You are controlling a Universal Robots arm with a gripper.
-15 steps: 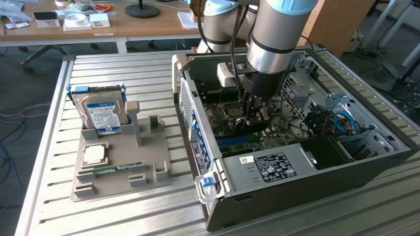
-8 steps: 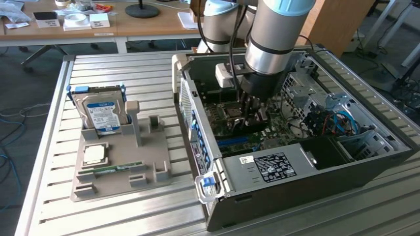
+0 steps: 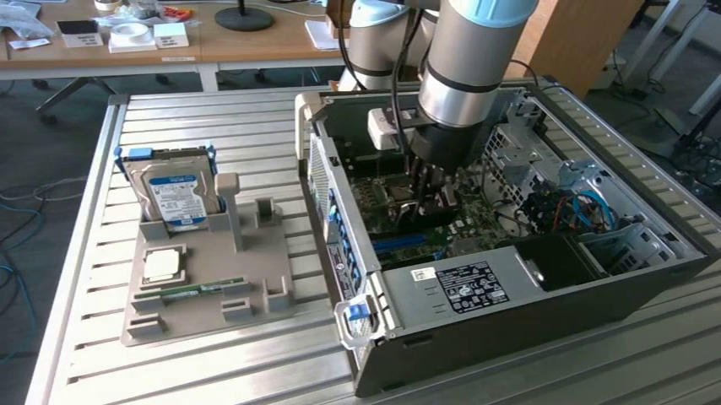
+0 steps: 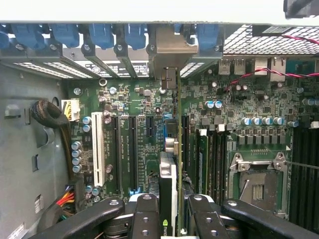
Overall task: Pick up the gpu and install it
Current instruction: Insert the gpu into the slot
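My gripper (image 3: 430, 201) is down inside the open computer case (image 3: 507, 278), over the motherboard. In the wrist view the gpu (image 4: 169, 174) stands edge-on between my two black fingers (image 4: 144, 214), and my gripper (image 4: 172, 219) is shut on it. The card's green board and black cooler run toward the rear wall, and its silver bracket (image 4: 167, 47) sits at a rear slot opening between the blue latches. The card is lined up over a blue expansion slot. Whether it is pressed fully into the slot I cannot tell.
A white slot (image 4: 97, 154) and black slots lie beside the card, and the CPU socket (image 4: 256, 179) is on its other side. At the exterior view's left, a grey holder (image 3: 203, 291) carries a hard drive (image 3: 175, 198), a chip (image 3: 164, 266) and a RAM stick (image 3: 192, 291).
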